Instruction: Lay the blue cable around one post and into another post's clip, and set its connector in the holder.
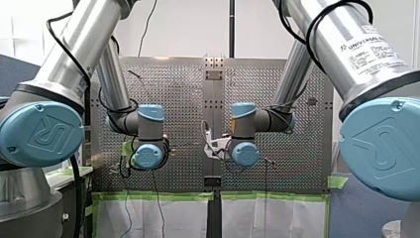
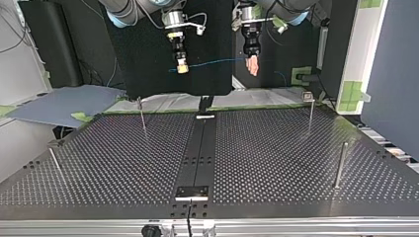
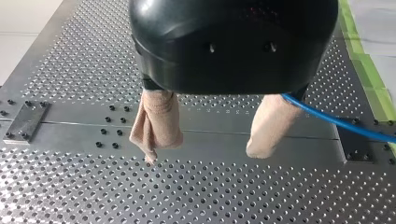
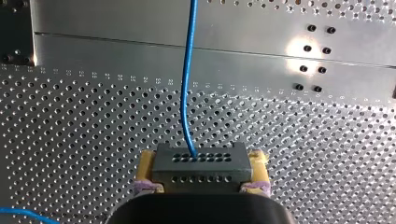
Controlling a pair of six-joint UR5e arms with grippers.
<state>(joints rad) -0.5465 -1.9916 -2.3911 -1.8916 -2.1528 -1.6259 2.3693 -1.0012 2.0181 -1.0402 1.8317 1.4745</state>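
Wide perforated worktop [image 2: 276, 163] below both arms, with a plain strip down its middle. Planted on it, four thin upright posts [image 2: 341, 165], two far and two near in the top view. Far right-hand post [image 2: 311, 111] capped by a small block, perhaps the clip, though too small to be sure. Small plate [image 2: 192, 191] on the middle strip at the near edge, possibly the holder; cannot tell.

High over the far edge, well apart from every post: right end effector [image 4: 201, 175], yellow pads clamped on the grey connector [image 4: 201, 158] from both sides. Left end effector [image 3: 204, 154] alongside, beige fingers [image 3: 156, 123] standing apart with nothing between them.

Strung in the air between the two: blue cable [image 4: 187, 93], leaving the connector's face straight ahead and passing close by one left finger; whether resting on it, hidden.

Long axis of the cable side to side in the top view, roughly level. Posts all lying below and toward that view's camera from it. Left arm the nearer to the capped post, right arm the one with the connector; routing not yet begun, by the look of it.
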